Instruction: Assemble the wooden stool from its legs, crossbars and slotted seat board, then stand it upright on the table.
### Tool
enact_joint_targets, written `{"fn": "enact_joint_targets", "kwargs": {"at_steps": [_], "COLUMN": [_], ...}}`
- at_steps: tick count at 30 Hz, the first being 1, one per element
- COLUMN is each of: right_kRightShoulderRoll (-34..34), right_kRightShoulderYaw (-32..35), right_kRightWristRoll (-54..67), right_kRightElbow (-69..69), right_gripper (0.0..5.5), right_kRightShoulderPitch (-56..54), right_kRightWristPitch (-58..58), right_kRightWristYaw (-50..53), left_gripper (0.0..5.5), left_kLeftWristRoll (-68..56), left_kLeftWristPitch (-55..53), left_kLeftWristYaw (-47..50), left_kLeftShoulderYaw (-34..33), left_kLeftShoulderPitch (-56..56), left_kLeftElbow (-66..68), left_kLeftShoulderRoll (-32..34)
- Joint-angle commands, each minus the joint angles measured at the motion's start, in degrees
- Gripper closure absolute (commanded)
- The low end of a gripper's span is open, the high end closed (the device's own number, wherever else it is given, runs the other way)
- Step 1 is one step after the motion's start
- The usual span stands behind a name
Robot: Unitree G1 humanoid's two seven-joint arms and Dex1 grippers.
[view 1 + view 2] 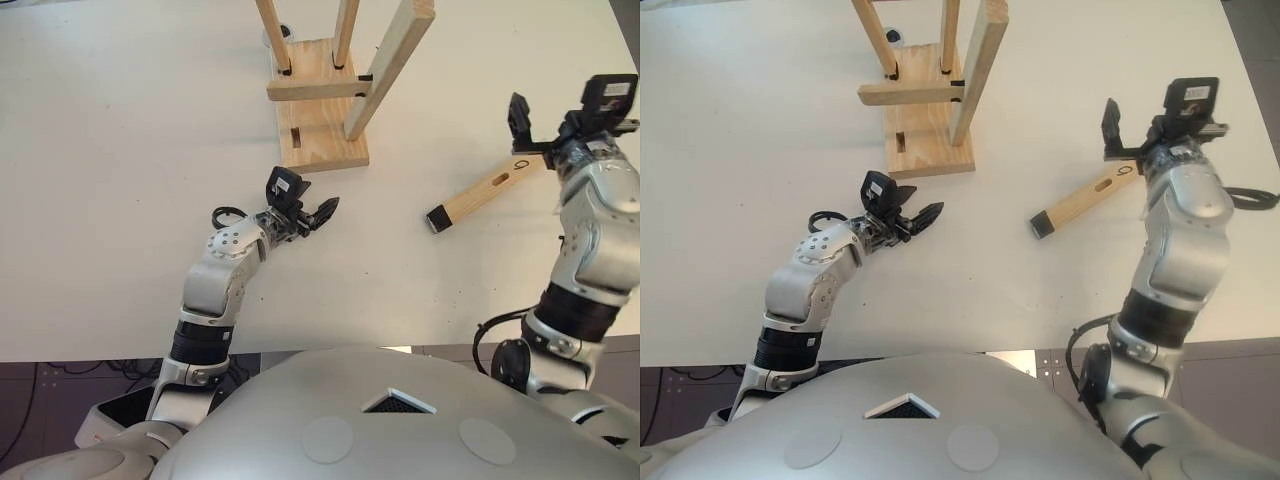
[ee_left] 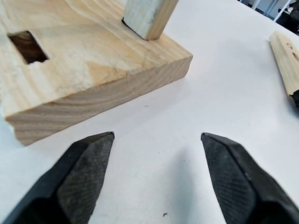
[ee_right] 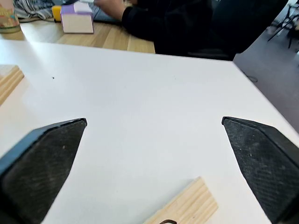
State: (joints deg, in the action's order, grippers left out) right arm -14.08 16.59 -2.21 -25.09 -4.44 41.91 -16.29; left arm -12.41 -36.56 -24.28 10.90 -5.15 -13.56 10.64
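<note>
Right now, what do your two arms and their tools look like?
The left arm and right arm have smooth silver-grey shells with black joint rings. A thin black cable loops at the left wrist. The left tool and right tool each have two black wedge-shaped fingers with finely textured pads.

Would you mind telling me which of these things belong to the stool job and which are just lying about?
Job: seat board, three fitted legs, crossbar, loose leg on the table.
Lying about: purple box, cup on the far desk.
</note>
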Motion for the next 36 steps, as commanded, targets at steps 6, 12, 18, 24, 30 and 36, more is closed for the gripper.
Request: {"fn": "enact_joint_targets", "kwargs": {"at_steps": [6, 12, 18, 24, 30, 36], "right_kRightShoulderRoll": [-0.44, -0.68, -6.05, -8.96, -7.36, -3.68], "right_kRightShoulderYaw": [1.22, -0.86, -1.29, -6.98, -7.64, -10.86], "right_kRightWristRoll": [-0.23, 4.74, 6.12, 5.56, 6.2, 3.87], "right_kRightElbow": [4.67, 11.97, 41.66, 65.82, 80.82, 89.36], "right_gripper": [0.14, 0.14, 0.14, 0.14, 0.14, 0.14], "right_kRightShoulderPitch": [11.69, 5.23, -17.86, -29.14, -39.99, -47.14], "right_kRightWristPitch": [8.57, 13.03, -0.85, -13.48, -21.26, -26.87], "right_kRightWristYaw": [4.0, 0.18, -2.4, -12.17, -12.49, -11.15], "left_gripper": [2.08, 2.08, 2.08, 2.08, 2.08, 2.08], "left_kLeftWristRoll": [0.56, 0.71, 1.38, 0.94, 0.9, 1.49], "left_kLeftWristPitch": [-0.81, -0.36, 0.32, 0.87, 1.72, 3.33], "left_kLeftWristYaw": [0.88, 0.92, 0.67, -0.07, 0.25, 0.61], "left_kLeftShoulderYaw": [1.44, 1.71, 1.92, 1.83, 1.7, 2.1], "left_kLeftShoulderPitch": [0.21, 1.27, 4.37, 6.75, 7.77, 10.14], "left_kLeftElbow": [2.73, 4.01, 6.8, 8.87, 10.64, 13.86], "left_kLeftShoulderRoll": [0.12, 0.24, 0.95, 1.22, 0.62, -0.31]}}
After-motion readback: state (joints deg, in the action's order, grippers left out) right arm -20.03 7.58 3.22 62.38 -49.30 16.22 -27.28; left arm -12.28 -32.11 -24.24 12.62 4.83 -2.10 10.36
